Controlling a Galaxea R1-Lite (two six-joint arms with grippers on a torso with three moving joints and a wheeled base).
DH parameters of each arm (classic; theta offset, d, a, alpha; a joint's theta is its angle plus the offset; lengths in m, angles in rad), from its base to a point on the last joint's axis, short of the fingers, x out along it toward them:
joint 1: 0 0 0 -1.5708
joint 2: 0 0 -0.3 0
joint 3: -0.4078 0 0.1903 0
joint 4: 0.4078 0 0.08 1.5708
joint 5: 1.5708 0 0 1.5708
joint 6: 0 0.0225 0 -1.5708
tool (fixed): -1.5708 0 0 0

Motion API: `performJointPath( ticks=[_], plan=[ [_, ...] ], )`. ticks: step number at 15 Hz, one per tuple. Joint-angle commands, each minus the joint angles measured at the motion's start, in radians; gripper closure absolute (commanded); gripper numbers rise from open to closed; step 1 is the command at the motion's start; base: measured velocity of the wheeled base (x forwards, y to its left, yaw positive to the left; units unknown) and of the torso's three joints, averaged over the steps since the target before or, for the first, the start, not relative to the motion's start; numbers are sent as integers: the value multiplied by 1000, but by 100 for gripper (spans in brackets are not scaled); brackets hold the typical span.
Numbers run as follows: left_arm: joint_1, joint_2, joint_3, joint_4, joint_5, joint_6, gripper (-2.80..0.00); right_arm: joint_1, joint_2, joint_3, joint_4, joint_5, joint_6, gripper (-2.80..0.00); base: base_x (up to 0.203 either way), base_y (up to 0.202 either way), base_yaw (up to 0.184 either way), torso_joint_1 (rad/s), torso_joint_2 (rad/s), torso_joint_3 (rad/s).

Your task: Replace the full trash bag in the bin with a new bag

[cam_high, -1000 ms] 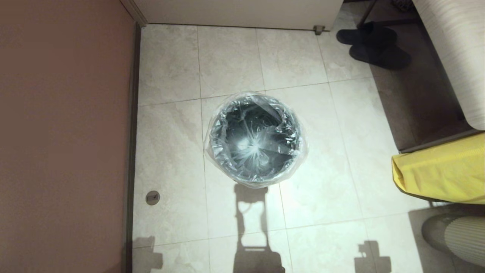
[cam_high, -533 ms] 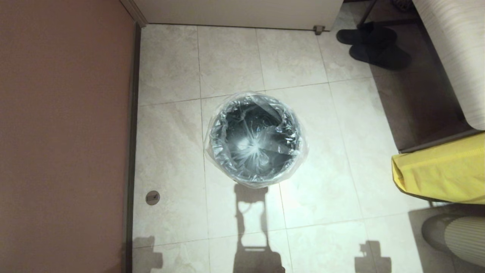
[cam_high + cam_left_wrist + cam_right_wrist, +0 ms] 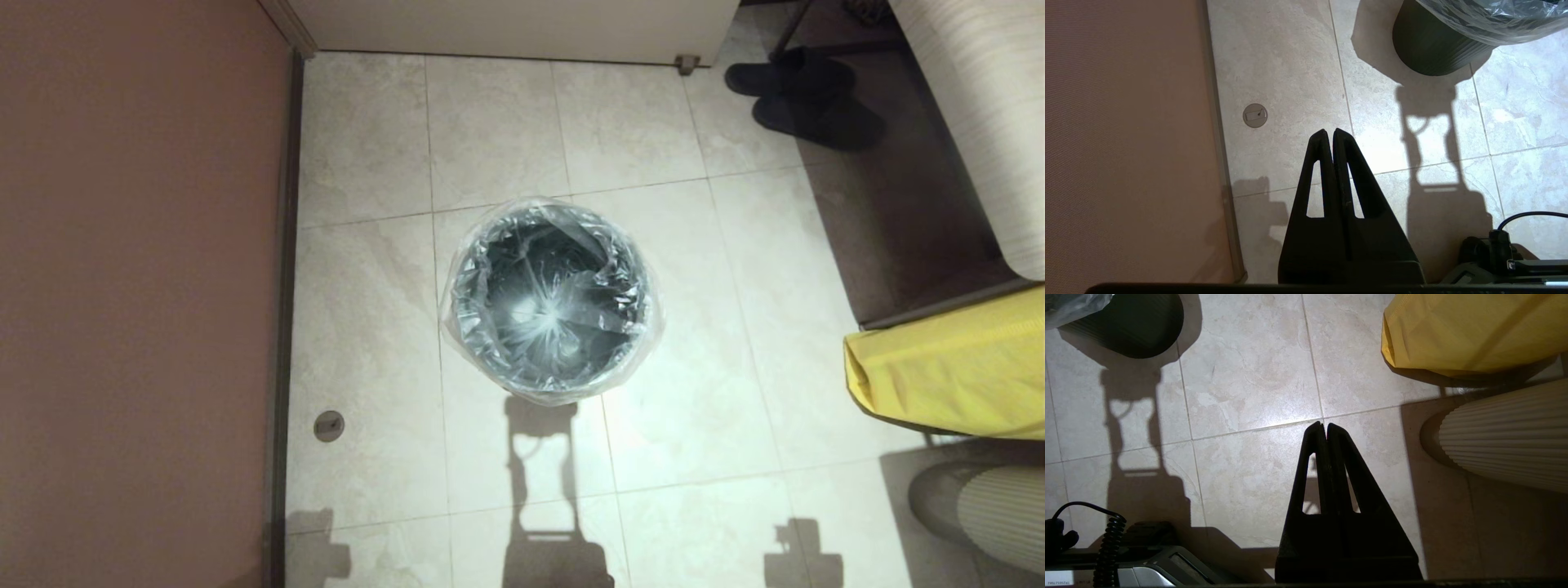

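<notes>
the left pincer [image 3: 1329,132] is clenched on nothing, its two black fingers pressed together, hanging over bare floor [image 3: 694,408] near the edge where the tiles meet the brown wall [image 3: 139,286], with a small round floor plate [image 3: 1255,115] just beyond its tips. the right pincer [image 3: 1322,426] is likewise clenched and empty, over the tiles towards the floor's right side, with the yellow sack [image 3: 1461,332] and a ribbed cream cylinder [image 3: 1506,441] near it. both are well apart from the bin [image 3: 552,300], which stands upright in the middle of the floor. the new bag [image 3: 563,314] already sits inside it, its mouth folded out over the rim and its star-gathered bottom spread across the inside. the lining step looks done, so the task seems at or near its end; at most, the next move would be tidying the loose fold on the far-right part of the rim.
</notes>
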Motion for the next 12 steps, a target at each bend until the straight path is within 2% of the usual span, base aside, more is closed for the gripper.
performJointPath(
  ticks=[1,12],
  plan=[
    [0,2,0,1,0,1,0,0,2,-1,1,0,0,0,0,0,0,0,0,0],
    [0,2,0,0,1,1,0,0,2,-1,1,1,-2,0,0,0,0,0,0,0]
  ],
)
